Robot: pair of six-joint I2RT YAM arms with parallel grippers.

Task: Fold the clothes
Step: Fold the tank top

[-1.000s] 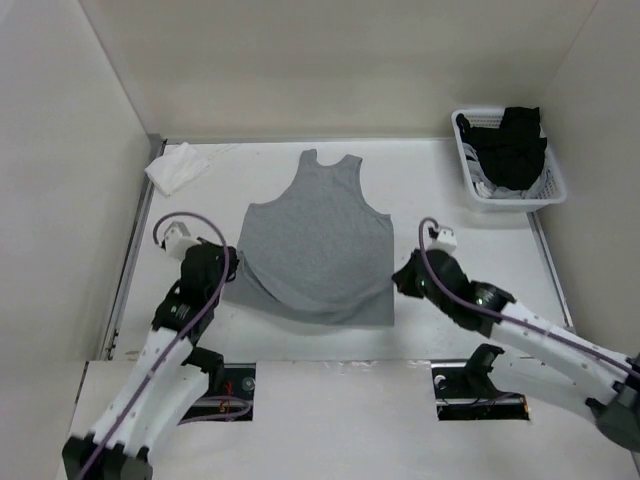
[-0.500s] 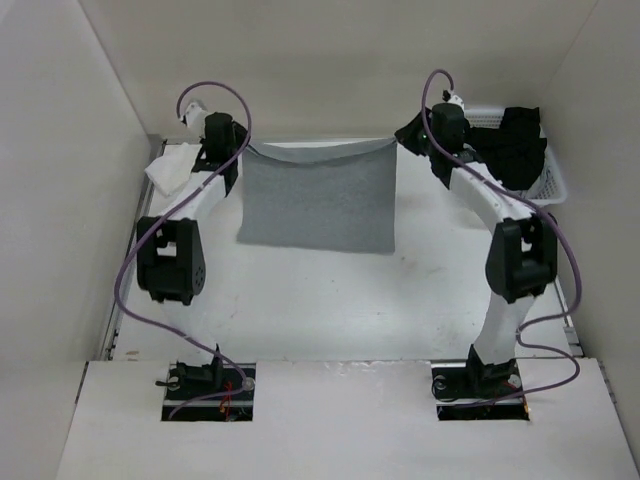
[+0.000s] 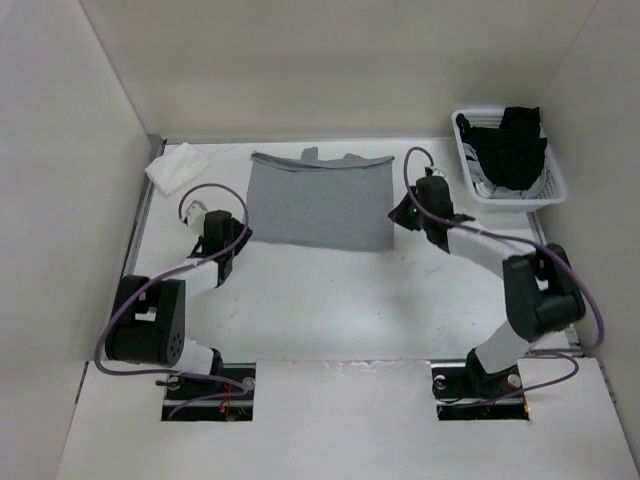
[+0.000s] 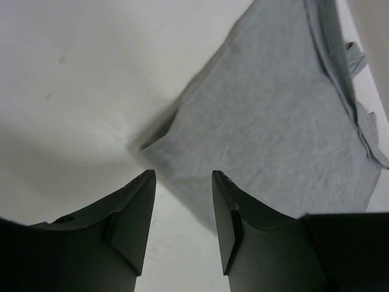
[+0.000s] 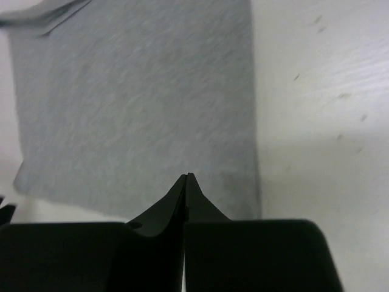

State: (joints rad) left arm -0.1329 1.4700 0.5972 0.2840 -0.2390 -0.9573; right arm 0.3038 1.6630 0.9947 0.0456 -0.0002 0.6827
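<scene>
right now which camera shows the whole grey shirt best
Top external: the whole grey shirt shows, folded over, with every edge in frame. Left wrist catches most of it, but not all; right wrist is closer but crops part of it.

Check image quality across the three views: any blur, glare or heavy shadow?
Top external: sharp, evenly lit, no glare, only soft shadows on the table by the grey shirt. Left wrist: table and shirt corner smeared, dark shadow under that corner, left hand underexposed. Right wrist: shirt knit streaky with blur, right hand a black silhouette.
</scene>
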